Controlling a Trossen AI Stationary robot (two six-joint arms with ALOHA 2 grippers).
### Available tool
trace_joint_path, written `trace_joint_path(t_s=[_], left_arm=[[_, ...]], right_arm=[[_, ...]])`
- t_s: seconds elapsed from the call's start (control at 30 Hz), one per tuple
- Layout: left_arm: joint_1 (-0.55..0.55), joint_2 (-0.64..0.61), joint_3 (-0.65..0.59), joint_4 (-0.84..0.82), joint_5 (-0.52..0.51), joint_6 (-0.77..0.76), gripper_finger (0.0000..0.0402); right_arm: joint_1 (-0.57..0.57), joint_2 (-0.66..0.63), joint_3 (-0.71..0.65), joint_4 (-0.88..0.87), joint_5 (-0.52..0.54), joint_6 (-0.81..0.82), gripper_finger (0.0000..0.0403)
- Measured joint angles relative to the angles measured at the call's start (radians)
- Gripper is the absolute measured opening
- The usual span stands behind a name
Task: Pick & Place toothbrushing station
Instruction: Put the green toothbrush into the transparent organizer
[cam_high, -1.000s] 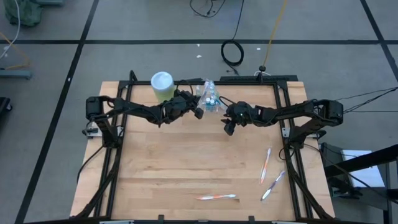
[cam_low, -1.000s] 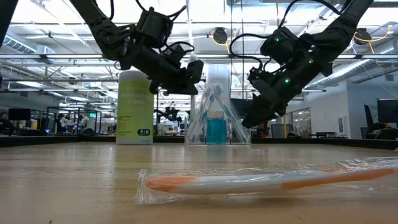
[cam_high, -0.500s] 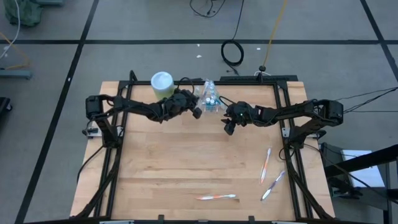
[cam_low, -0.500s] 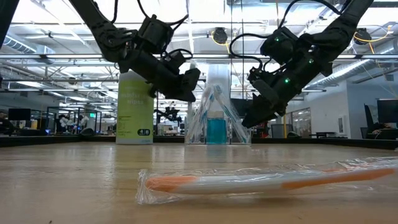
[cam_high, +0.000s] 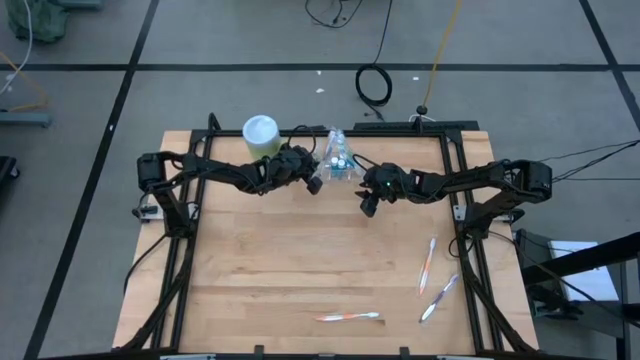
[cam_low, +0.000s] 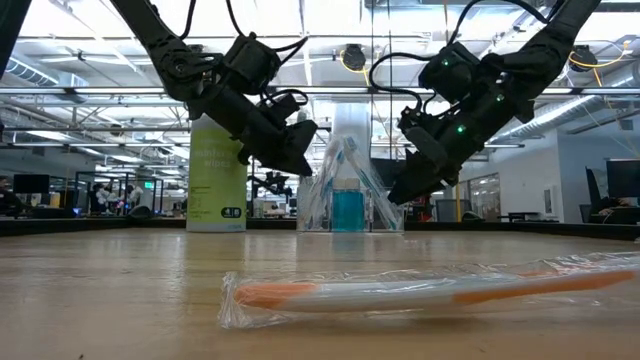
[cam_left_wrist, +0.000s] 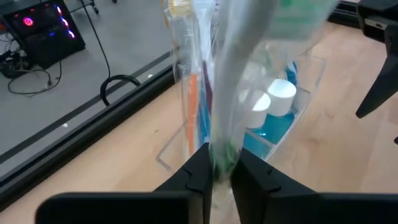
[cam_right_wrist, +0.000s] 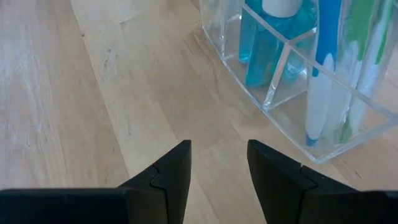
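A: Where's the kit?

B: Clear holder (cam_high: 338, 160) sits at 12 o'clock on the table (cam_high: 290, 260), w/ the white-lidded wipes tub (cam_high: 261, 136) just beside it at about 11. Three wrapped brushes lie loose: one (cam_high: 348, 317) at 6, two (cam_high: 429, 263) (cam_high: 438, 297) at 4.

A: Left gripper?

B: Left gripper (cam_left_wrist: 219, 172) is right at the holder, fingers clamped on a wrapped brush (cam_left_wrist: 239, 87) w/ a green handle, held upright. My guess: upright so it drops straight into a slot.

A: Right one?

B: Right gripper (cam_right_wrist: 217, 163) hovers just beside the holder's other side, fingers apart, nothing in them. Prob. waiting clear so the arms don't clash.

A: What do the views add?

B: High view gives layout only; can't read the fingers there. Left wrist view shows the pinch, plus blue bottles (cam_left_wrist: 278, 106) w/ white caps and an orange brush (cam_left_wrist: 191, 109) standing inside. Right wrist view shows the dividers and a blue brush (cam_right_wrist: 324, 68) and green brush (cam_right_wrist: 357, 62) in an end slot. Low view (cam_low: 345, 195) shows both grippers above the table, not touching it, w/ the 6 o'clock brush (cam_low: 420, 290) close up in its wrapper.
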Motion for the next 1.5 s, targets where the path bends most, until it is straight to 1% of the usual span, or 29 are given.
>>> trace_joint_path(t_s=[0.3, 0.37, 0.47, 0.57, 0.7, 0.77, 0.87, 0.93, 1.03, 1.1, 1.23, 1.3, 1.4, 1.5], left_arm=[[0.000, 0.000, 0.000, 0.008, 0.000, 0.003, 0.0126], [-0.001, 0.000, 0.000, 0.029, -0.001, 0.029, 0.0138], [-0.001, 0.000, 0.000, 0.104, -0.027, 0.061, 0.0148], [-0.001, -0.001, 0.000, 0.172, -0.030, 0.082, 0.0149], [0.002, -0.002, 0.000, 0.215, -0.034, 0.105, 0.0149], [0.003, -0.002, 0.000, 0.208, -0.034, 0.111, 0.0143], [0.003, -0.002, 0.000, 0.175, -0.035, 0.104, 0.0116], [0.004, -0.002, 0.000, 0.150, -0.034, 0.105, 0.0086], [0.014, -0.002, 0.000, 0.122, -0.017, 0.105, 0.0030], [0.026, -0.002, 0.000, 0.115, 0.006, 0.103, 0.0008], [0.044, -0.002, 0.000, 0.107, 0.027, 0.078, 0.0019], [0.049, -0.002, 0.000, 0.091, 0.029, 0.062, 0.0016], [0.052, -0.002, 0.000, 0.037, 0.031, 0.045, 0.0004], [0.052, -0.002, 0.000, -0.026, 0.031, 0.027, 0.0009]], right_arm=[[0.000, 0.000, 0.000, 0.001, 0.000, 0.000, 0.0153], [0.000, 0.000, 0.000, 0.001, 0.000, 0.000, 0.0153], [0.000, 0.000, 0.000, 0.001, 0.000, 0.000, 0.0153], [0.000, 0.000, 0.000, 0.001, 0.000, 0.000, 0.0153], [0.000, 0.000, 0.000, 0.002, 0.000, 0.000, 0.0153], [0.000, 0.000, 0.000, 0.002, 0.000, 0.000, 0.0153], [0.000, 0.000, 0.000, 0.004, 0.000, 0.000, 0.0153], [0.000, 0.000, 0.000, 0.004, 0.000, 0.000, 0.0153], [0.000, 0.000, 0.000, 0.004, 0.000, 0.000, 0.0153], [0.000, 0.000, 0.000, 0.004, 0.000, 0.000, 0.0153], [0.000, 0.000, 0.000, 0.004, 0.000, 0.000, 0.0153], [0.000, 0.000, 0.000, 0.004, 0.000, 0.000, 0.0153], [0.000, 0.000, 0.000, 0.004, 0.000, 0.000, 0.0153], [0.000, 0.000, 0.000, 0.004, 0.000, 0.000, 0.0153]])
